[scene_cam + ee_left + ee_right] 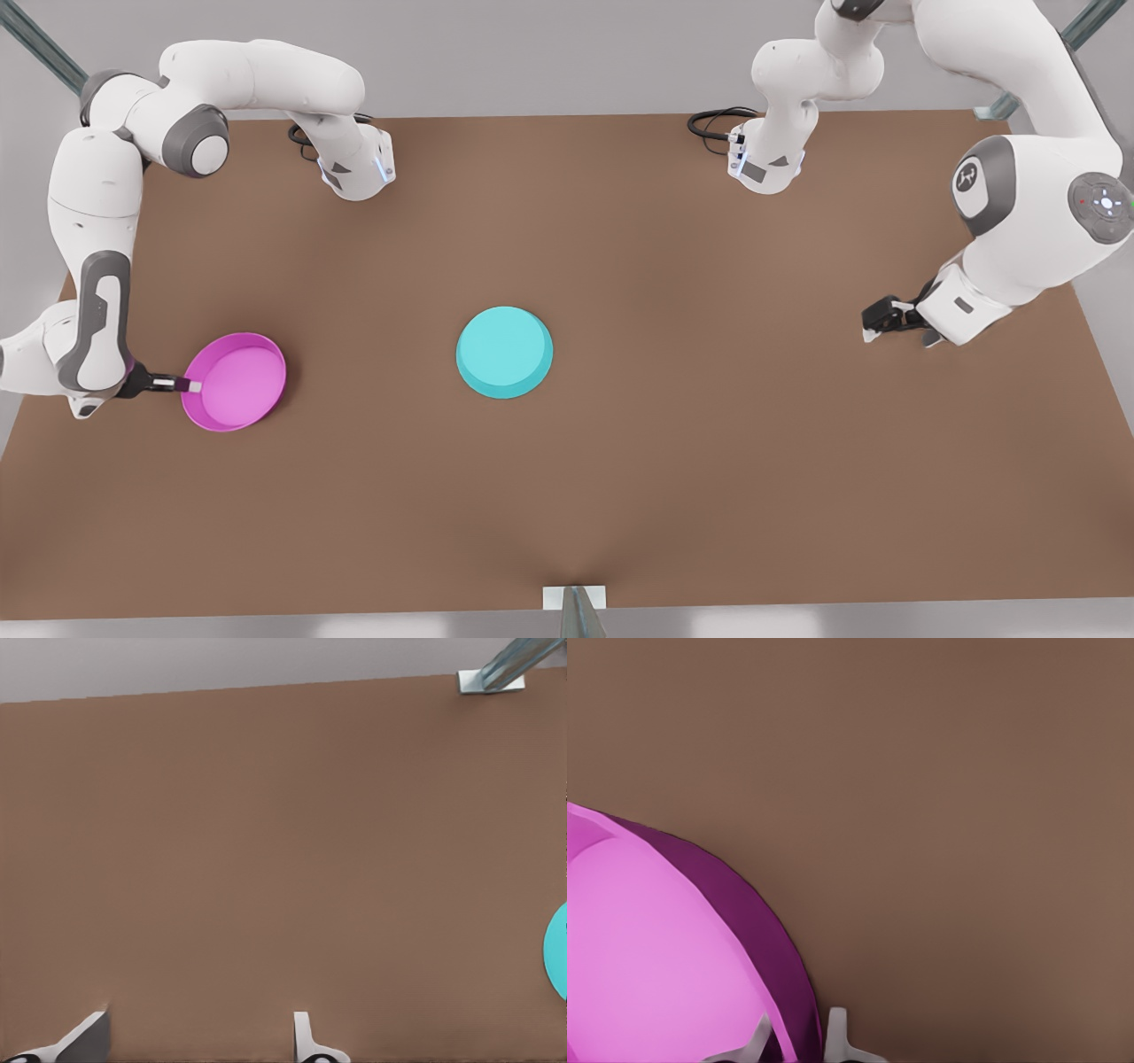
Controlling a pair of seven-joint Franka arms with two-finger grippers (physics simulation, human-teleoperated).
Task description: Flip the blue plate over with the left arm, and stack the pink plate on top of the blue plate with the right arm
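The brown surface (620,496) spreads across the front view, with a white Franka arm reaching in from each side. The arm on the front view's left (93,266) is the right arm, and the arm on the front view's right (1028,213) is the left arm.

The blue plate (504,352) lies near the middle of the surface with its flat base facing up and its rim down. It is well apart from both arms. In the left wrist view only a sliver of its edge (558,950) shows at the border of the picture.

The pink plate (235,381) sits toward the front view's left, open side up, with its paler floor showing. It appears slightly tilted, but whether it is lifted off the surface cannot be told. It is well apart from the blue plate.

The right pincer (190,385) is at the pink plate's rim on the side facing its arm. In the right wrist view its fingers (834,1032) straddle the rim (799,1028), one inside and one outside, clamped on it.

The left pincer (875,324) hangs over bare surface near the front view's right edge. Its fingers (303,1036) stand apart with nothing between them.
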